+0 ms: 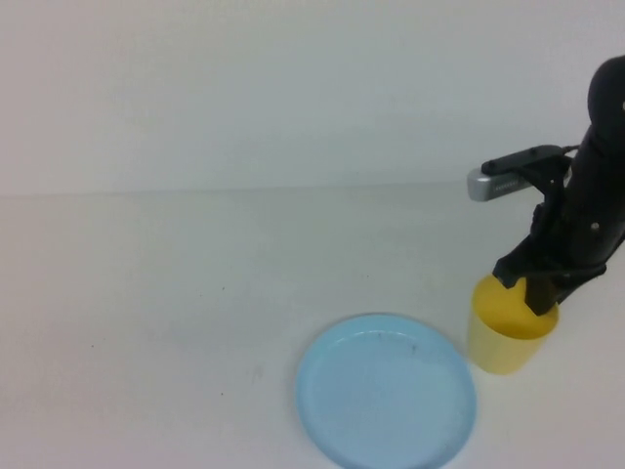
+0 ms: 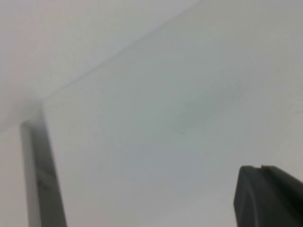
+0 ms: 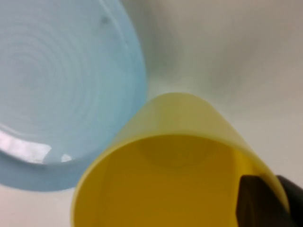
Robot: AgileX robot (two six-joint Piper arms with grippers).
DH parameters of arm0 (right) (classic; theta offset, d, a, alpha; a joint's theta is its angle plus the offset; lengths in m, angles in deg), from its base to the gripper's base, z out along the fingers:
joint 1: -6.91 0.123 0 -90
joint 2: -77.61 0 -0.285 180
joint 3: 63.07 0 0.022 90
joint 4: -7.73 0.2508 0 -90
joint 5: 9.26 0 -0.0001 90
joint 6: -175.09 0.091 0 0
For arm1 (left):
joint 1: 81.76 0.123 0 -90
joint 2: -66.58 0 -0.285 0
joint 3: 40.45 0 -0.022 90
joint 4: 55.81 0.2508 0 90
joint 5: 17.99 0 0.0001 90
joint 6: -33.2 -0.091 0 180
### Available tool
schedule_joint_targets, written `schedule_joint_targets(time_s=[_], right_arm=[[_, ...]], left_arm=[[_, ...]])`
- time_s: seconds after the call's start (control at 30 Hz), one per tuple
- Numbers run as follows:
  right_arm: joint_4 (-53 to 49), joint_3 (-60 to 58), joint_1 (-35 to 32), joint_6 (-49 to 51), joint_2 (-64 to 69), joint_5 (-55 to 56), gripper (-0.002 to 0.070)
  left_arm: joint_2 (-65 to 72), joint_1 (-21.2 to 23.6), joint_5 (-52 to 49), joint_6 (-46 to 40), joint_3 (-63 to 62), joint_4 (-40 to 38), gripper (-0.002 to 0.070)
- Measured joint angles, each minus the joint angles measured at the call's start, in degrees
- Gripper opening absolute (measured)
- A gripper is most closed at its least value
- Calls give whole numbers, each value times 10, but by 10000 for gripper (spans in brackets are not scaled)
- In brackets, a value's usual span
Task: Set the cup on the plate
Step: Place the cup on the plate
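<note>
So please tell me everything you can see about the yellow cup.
The cup is small, plain yellow, without handle, and looks like smooth plastic. It narrows slightly toward its base. It is held upright above the white table, mouth up and empty inside, just to the right of the blue plate, not on it. The right pincer has closed on its far right rim, one finger inside the wall.

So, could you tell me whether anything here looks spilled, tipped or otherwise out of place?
Nothing stands out. The yellow cup is held upright above the table beside the light blue plate, empty and unspilled. The right claw is at the cup's rim, one finger inside it. The left claw, shut, is off to the side. The plate bears only tiny dark specks.
</note>
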Motion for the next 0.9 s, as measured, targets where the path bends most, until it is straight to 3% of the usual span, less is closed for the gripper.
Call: schedule_joint_targets(time_s=[0.17, 0.4, 0.9], right_arm=[[-3, 56, 73, 1, -13, -25, 29], [-2, 72, 189, 11, 1, 11, 29], [-59, 72, 204, 43, 88, 25, 29]], left_arm=[[-73, 0, 4, 81, 55, 62, 0], [-128, 0, 26, 91, 120, 104, 0], [-147, 0, 47, 92, 125, 109, 0]])
